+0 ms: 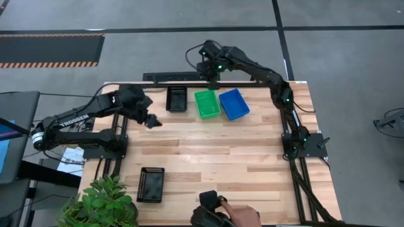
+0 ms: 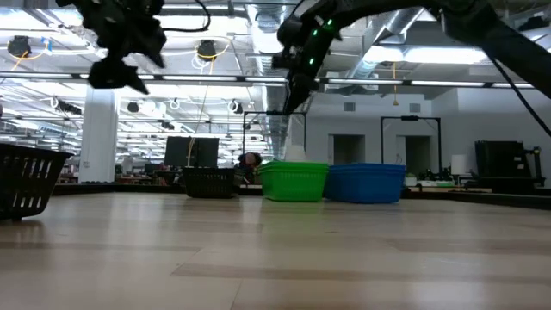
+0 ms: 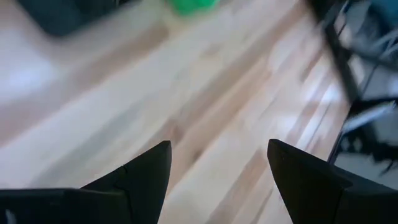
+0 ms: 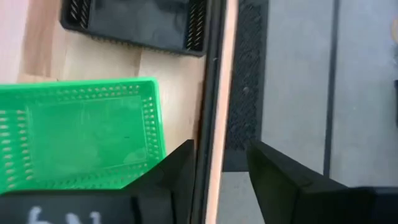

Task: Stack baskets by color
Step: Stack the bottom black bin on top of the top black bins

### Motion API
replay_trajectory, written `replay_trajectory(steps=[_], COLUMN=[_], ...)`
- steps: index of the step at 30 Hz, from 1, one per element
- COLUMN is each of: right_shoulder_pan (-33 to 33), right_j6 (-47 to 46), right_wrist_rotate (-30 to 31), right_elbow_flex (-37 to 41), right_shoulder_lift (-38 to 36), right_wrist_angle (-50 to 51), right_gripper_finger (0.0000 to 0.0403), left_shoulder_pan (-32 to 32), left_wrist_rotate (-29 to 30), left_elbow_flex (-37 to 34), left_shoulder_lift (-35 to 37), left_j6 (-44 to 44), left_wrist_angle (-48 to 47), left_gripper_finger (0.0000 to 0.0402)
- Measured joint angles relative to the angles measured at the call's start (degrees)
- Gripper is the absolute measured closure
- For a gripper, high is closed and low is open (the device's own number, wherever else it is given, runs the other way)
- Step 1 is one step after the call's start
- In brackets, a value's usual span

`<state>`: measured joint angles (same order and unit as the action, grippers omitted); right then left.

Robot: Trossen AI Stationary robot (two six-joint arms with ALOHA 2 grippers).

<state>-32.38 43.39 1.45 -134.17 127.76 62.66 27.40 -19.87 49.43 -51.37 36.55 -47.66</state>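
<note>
A green basket and a blue basket stand side by side on their bottoms near the table's far edge, with a black basket to their left. A second black basket sits near the front left. My right gripper hangs open above the far rim of the green basket, its fingers over the table's far edge with nothing between them. My left gripper hovers open over bare wood at the left, clear of everything.
A person's hand with a dark object shows at the table's near edge. A potted plant stands at the front left corner. A dark strip lies along the far edge. Bare wood spans the table's middle.
</note>
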Motion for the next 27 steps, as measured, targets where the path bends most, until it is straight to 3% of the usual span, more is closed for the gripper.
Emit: replay_trajectory(steps=[6,12,19,23,27], right_shoulder_pan=[-0.02,0.0,0.05,0.16,0.14], right_j6=[-3.36,-10.77,-16.58,-19.43,-21.63], right_wrist_rotate=[0.09,-0.13,-8.5,-9.53,-11.57], right_elbow_flex=[-0.02,-0.02,-0.02,-0.02,-0.02], right_shoulder_lift=[-6.08,-12.08,-15.81,-16.55,-16.96], right_wrist_angle=[-1.03,-1.43,2.56,6.04,11.74], right_gripper_finger=[0.0222,0.0231,0.0233,0.0232,0.0234], left_shoulder_pan=[-8.15,-18.75,-29.25,-33.82,-37.43], left_wrist_rotate=[1.81,4.67,9.3,11.26,12.0], left_elbow_flex=[0.0,0.0,0.0,0.0,-1.08], left_shoulder_lift=[0.0,0.0,0.0,0.0,0.0], left_j6=[0.13,5.87,9.56,10.04,16.32], left_wrist_angle=[-9.13,-12.87,-13.64,-14.12,-14.33], left_gripper_finger=[0.0145,0.0145,0.0145,0.0145,0.0145])
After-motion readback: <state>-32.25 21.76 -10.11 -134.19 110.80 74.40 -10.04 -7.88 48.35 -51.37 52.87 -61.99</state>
